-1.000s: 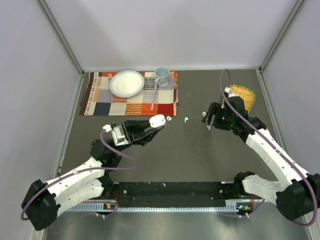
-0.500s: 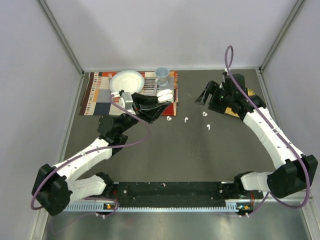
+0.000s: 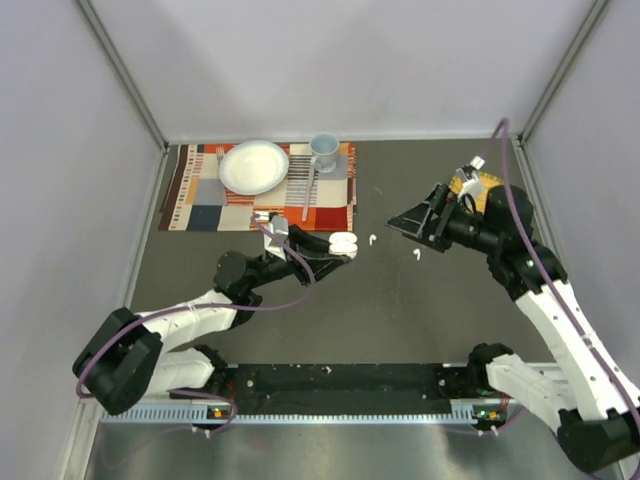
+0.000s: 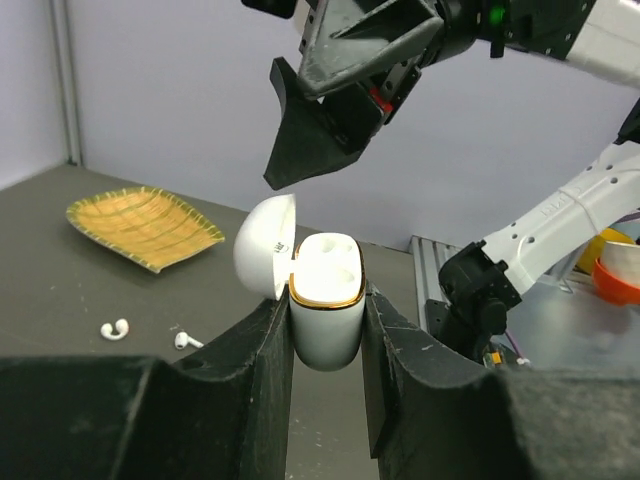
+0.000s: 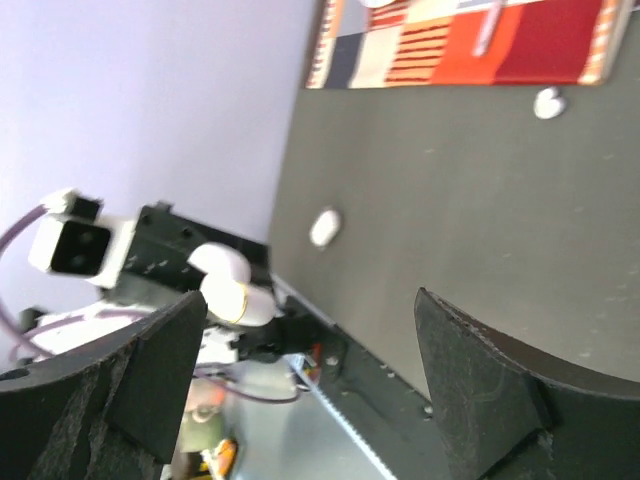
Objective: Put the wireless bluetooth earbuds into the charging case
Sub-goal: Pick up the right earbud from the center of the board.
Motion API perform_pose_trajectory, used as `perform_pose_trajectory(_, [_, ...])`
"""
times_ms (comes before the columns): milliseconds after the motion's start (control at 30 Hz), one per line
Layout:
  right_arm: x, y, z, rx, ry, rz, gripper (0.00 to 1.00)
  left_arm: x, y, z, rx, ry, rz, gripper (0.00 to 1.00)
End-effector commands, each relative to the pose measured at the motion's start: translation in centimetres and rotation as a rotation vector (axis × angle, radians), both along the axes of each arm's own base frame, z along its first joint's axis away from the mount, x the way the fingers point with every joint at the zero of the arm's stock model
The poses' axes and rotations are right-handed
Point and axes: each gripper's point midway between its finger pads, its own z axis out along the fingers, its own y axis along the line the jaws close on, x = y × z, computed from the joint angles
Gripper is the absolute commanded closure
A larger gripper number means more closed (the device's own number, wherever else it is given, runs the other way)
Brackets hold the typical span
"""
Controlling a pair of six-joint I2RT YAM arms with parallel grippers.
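Note:
The white charging case (image 3: 344, 243) stands upright with its lid (image 4: 264, 245) swung open, and my left gripper (image 3: 332, 247) is shut on its body (image 4: 325, 320). Its gold-rimmed wells look empty. Two wireless bluetooth earbuds lie on the dark table to the right of the case, one (image 3: 373, 239) close by and one (image 3: 417, 254) farther off; the left wrist view shows them as well (image 4: 115, 328) (image 4: 186, 340). My right gripper (image 3: 402, 222) hovers open above and behind them, facing the case (image 5: 235, 290), with nothing between its fingers (image 5: 480, 380).
A striped placemat (image 3: 200, 205) at the back left carries a white plate (image 3: 254, 165), a blue cup (image 3: 323, 150) and a knife (image 3: 309, 185). A yellow woven dish (image 3: 490, 186) lies at the back right, behind the right arm.
My left gripper carried the case from the placemat's edge forward and right, over the bare table. The right gripper swung round toward the case, and its jaws spread wider.

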Motion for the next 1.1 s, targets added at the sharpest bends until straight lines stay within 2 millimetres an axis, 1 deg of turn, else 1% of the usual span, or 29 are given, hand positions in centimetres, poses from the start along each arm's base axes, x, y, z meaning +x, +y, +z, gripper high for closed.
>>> perform_pose_trajectory(0, [-3.2,1.5,2.8,0.295,0.060,0.027,0.16,-2.5,1.0,4.6,-0.129,-0.215,-0.011,1.00])
perform_pose_trajectory(33, [-3.9,1.3,2.9,0.325,0.070,0.014,0.16,-2.5,1.0,4.8,-0.130,-0.221,-0.004,1.00])
perform_pose_trajectory(67, [-4.0,1.3,1.6,0.361,0.147,-0.017,0.17,-2.6,1.0,4.9,-0.127,-0.224,-0.004,1.00])
perform_pose_trajectory(100, [-4.1,1.3,1.9,0.389,0.130,-0.014,0.17,-2.7,1.0,5.0,-0.125,-0.228,-0.002,1.00])
perform_pose_trajectory(133, [-4.5,1.3,2.1,0.410,0.132,-0.007,0.18,-2.6,0.9,5.1,-0.119,-0.243,0.005,1.00])
perform_pose_trajectory(167, [-4.6,1.4,1.3,0.433,0.181,-0.016,0.18,-2.6,0.8,5.5,-0.117,-0.250,0.005,1.00])
perform_pose_trajectory(200, [-4.7,1.6,1.7,0.456,0.170,-0.006,0.18,-2.7,0.5,5.1,-0.095,-0.243,-0.007,1.00])
perform_pose_trajectory(267, [-5.2,2.4,1.9,0.475,0.191,0.024,0.18,-2.9,0.3,5.3,-0.084,-0.258,-0.006,1.00])
perform_pose_trajectory(300, [-5.4,2.8,1.9,0.478,0.201,0.039,0.18,-2.7,0.2,4.9,-0.069,-0.251,-0.002,1.00])
perform_pose_trajectory(333, [-5.5,3.0,2.4,0.485,0.185,0.058,0.17,-2.8,0.1,4.9,-0.065,-0.255,0.003,1.00])
perform_pose_trajectory(367, [-5.8,3.8,2.4,0.478,0.189,0.088,0.17,-2.8,0.0,4.7,-0.058,-0.272,0.011,1.00])
perform_pose_trajectory(467, [-5.9,4.8,2.7,0.482,0.177,0.134,0.16,-2.2,-0.4,4.1,-0.036,-0.276,0.041,1.00])
perform_pose_trajectory(567, [-5.8,5.1,2.7,0.492,0.187,0.148,0.16,-1.7,-0.8,4.1,-0.036,-0.259,0.047,1.00])
perform_pose_trajectory(667, [-5.3,5.1,1.9,0.481,0.202,0.124,0.16,-1.4,-0.6,4.2,-0.064,-0.242,0.063,1.00])
perform_pose_trajectory(733, [-5.0,4.7,1.1,0.453,0.199,0.084,0.16,-1.3,-0.4,4.2,-0.078,-0.244,0.077,1.00])
perform_pose_trajectory(767, [-4.3,4.2,-0.5,0.411,0.211,0.022,0.16,-1.3,-0.2,4.0,-0.077,-0.242,0.089,1.00])
perform_pose_trajectory(833, [-3.5,3.3,-1.3,0.369,0.176,-0.037,0.17,-1.3,-0.1,3.9,-0.070,-0.250,0.097,1.00])
perform_pose_trajectory(867, [-2.6,2.5,-1.6,0.303,0.102,-0.076,0.17,-1.4,0.0,4.0,-0.069,-0.251,0.095,1.00])
perform_pose_trajectory(900, [-2.4,1.7,-3.9,0.212,0.157,-0.116,0.17,-1.5,-0.1,3.7,-0.058,-0.245,0.087,1.00])
perform_pose_trajectory(933, [-1.3,0.7,-5.0,0.150,0.166,-0.163,0.16,-1.6,0.0,3.6,-0.053,-0.239,0.084,1.00])
perform_pose_trajectory(967, [-0.6,-0.1,-5.3,0.069,0.121,-0.173,0.16,-1.8,0.1,3.8,-0.054,-0.242,0.080,1.00])
perform_pose_trajectory(1000, [-0.3,-0.9,-6.4,0.008,0.132,-0.185,0.17,-1.9,0.2,3.8,-0.055,-0.240,0.082,1.00])
perform_pose_trajectory(1033, [0.5,-1.9,-7.9,-0.082,0.125,-0.189,0.18,-2.0,0.4,3.5,-0.053,-0.230,0.082,1.00])
perform_pose_trajectory(1067, [1.4,-2.9,-8.0,-0.147,0.094,-0.228,0.19,-2.2,0.7,3.9,-0.066,-0.235,0.085,1.00])
